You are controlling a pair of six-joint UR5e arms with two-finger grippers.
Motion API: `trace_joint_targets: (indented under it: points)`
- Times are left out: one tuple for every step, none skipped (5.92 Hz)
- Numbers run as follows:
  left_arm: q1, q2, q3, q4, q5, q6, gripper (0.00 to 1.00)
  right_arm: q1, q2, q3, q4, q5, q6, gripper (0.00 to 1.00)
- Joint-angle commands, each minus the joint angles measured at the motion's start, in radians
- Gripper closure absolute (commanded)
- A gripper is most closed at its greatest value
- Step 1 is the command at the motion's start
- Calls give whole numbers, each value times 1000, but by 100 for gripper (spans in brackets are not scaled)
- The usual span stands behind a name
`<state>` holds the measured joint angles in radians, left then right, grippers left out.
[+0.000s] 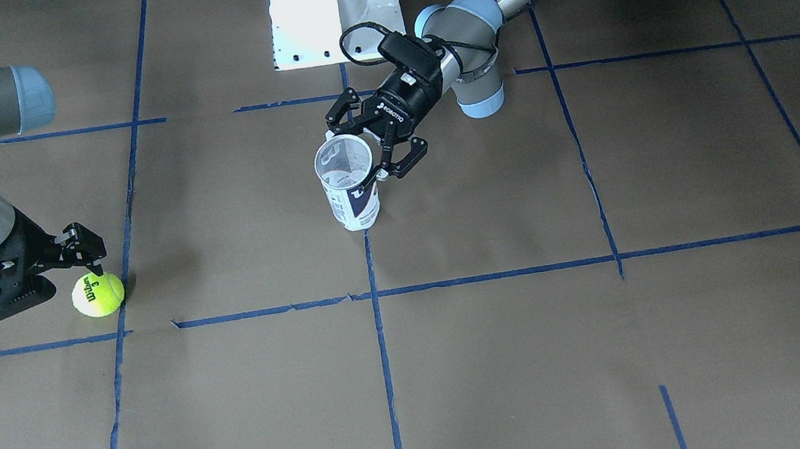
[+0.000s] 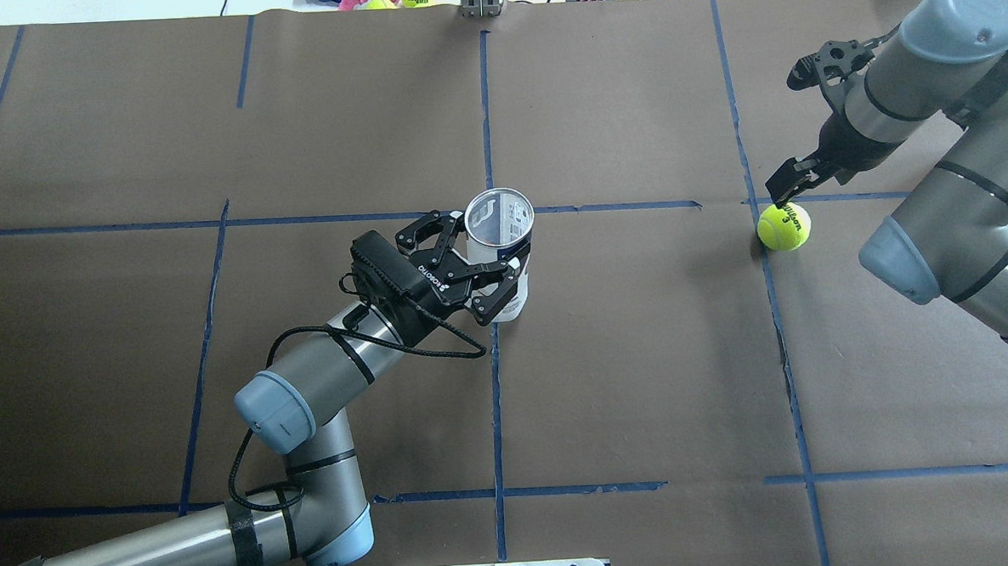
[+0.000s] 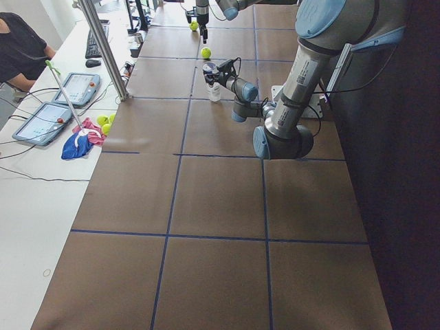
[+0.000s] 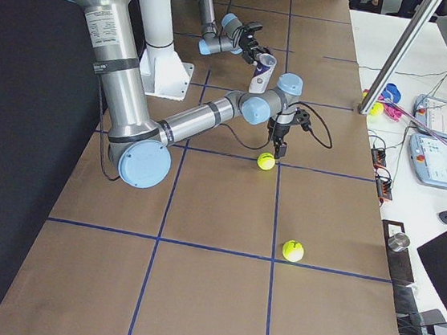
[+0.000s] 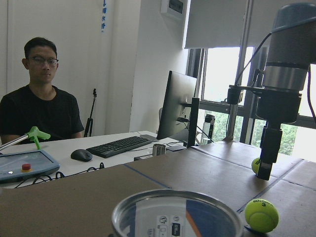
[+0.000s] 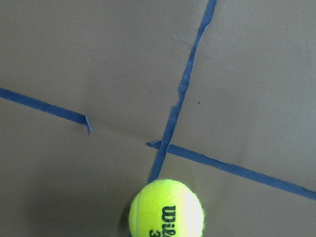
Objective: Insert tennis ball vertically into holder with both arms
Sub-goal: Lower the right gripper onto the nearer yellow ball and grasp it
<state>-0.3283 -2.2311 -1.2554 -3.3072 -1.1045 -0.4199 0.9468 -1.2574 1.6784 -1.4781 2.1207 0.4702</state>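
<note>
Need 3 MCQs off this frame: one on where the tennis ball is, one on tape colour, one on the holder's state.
1. Where is the tennis ball?
A. inside the holder
B. on the table, apart from the holder
C. on the floor

2. What colour are the tape lines on the table?
A. blue
B. red
C. white

3. How does the holder stand?
A. on its side
B. upright, lid on
C. upright, mouth open

Answers:
1 B: the ball rests on the brown surface, well away from the can.
2 A: the grid lines are blue in every view.
3 C: the overhead view looks down into its open rim.
</note>
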Motion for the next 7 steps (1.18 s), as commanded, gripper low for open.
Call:
trace_joint_targets:
  points:
    - [0, -1, -1, 1, -2, 0, 24, -28, -2, -51, 51, -1, -2, 1]
    - [0, 1, -2, 0, 0, 0, 24, -43, -4, -66, 53, -1, -2, 1]
    - [0, 1, -2, 0, -2, 0, 24, -66, -1, -100, 77, -5, -4, 1]
    - [0, 1, -2, 0, -2, 0, 24, -72, 3, -117, 85, -10, -7, 1]
    - [0, 1, -2, 0, -2, 0, 24, -83, 3, -117, 84, -43, -7, 1]
    - [0, 1, -2, 0, -2, 0, 24, -83, 6, -117, 84, -44, -7, 23]
    - [0, 1, -2, 0, -2, 0, 24, -83, 6, -115, 85, -44, -4, 61]
